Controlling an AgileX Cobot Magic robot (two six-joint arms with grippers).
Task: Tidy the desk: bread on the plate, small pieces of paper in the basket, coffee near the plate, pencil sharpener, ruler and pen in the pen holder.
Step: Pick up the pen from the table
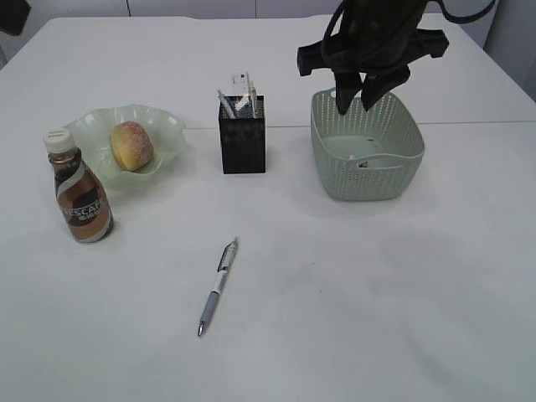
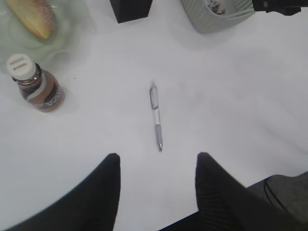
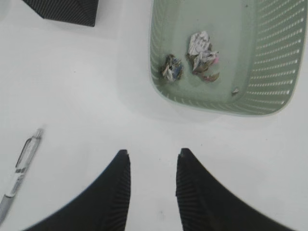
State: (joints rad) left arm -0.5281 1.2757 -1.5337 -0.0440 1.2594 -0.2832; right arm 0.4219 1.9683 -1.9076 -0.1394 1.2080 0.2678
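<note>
The pen (image 1: 219, 286) lies alone on the desk (image 1: 352, 293), ahead of my open, empty left gripper (image 2: 159, 161); the pen (image 2: 156, 118) points its tip toward it. My right gripper (image 3: 153, 154) is open and empty, hovering above the desk in front of the basket. Crumpled paper pieces (image 3: 199, 50) lie in the basket (image 3: 269, 96). The bread (image 1: 131, 145) rests on the plate (image 1: 170, 126), with the coffee (image 1: 79, 188) upright beside it. The pen holder (image 1: 243, 138) holds items sticking out; I cannot make out the ruler or pencil sharpener among them.
The right arm (image 1: 368, 38) hangs on the basket's near side. White desk surface stretches around the pen and along the front.
</note>
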